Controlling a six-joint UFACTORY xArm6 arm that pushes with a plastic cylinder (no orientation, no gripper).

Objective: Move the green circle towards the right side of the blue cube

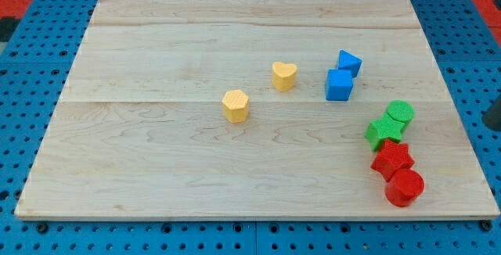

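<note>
The green circle lies near the board's right edge, below and to the right of the blue cube. It touches the green star at its lower left. A gap of bare wood separates the green circle from the blue cube. A dark shape at the view's right edge, off the board, looks like my rod; its lower end, my tip, is to the right of the green circle and well apart from it.
A second blue block touches the blue cube's upper right. A red star and a red circle sit below the green star. A yellow heart and a yellow hexagon lie left of the cube.
</note>
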